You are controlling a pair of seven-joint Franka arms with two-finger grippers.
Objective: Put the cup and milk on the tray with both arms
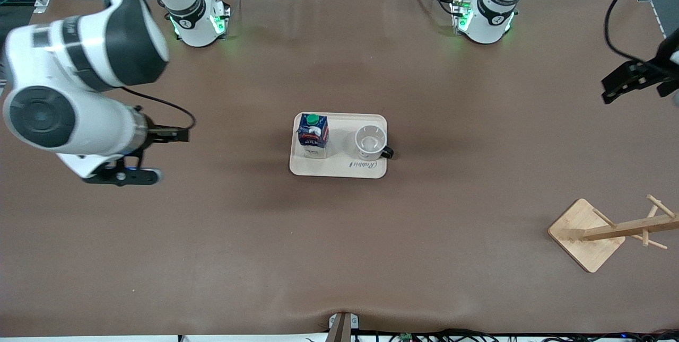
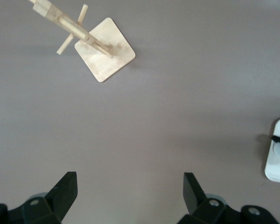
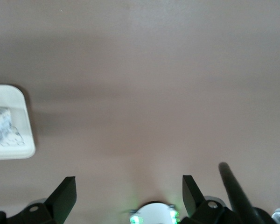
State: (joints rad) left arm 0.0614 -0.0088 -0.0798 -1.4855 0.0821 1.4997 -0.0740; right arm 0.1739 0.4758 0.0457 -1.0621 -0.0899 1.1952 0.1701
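The right tool (image 1: 140, 159) hangs over bare desk (image 1: 339, 257) toward the right arm's end, well apart from the tray (image 1: 338, 169); its wrist view shows both fingers (image 3: 60, 198) spread wide with nothing between them, and only a corner of the tray (image 3: 14, 150) at the picture's edge. At the middle of the desk, the tray lies flat and carries both task items. The milk (image 1: 313, 135) stands upright on the tray, at the end toward the right arm. The cup (image 1: 370, 142) stands upright beside it, at the end toward the left arm, mouth up, with its black handle (image 1: 387, 152) reaching out over the tray's edge. Milk and cup are near one another but apart. The left tool (image 1: 634, 79) hangs over bare desk at the left arm's end, also well apart from the tray; its wrist view shows the fingers (image 2: 63, 193) spread wide and holding nothing. A wooden rack (image 1: 610, 230) stands on the desk nearer to the front camera than the area under the left tool. Judged from this layout, both placements are complete: each item rests on the tray and each tool is free of it. No handling step appears to be left; at most, the arms have to settle into a waiting pose.
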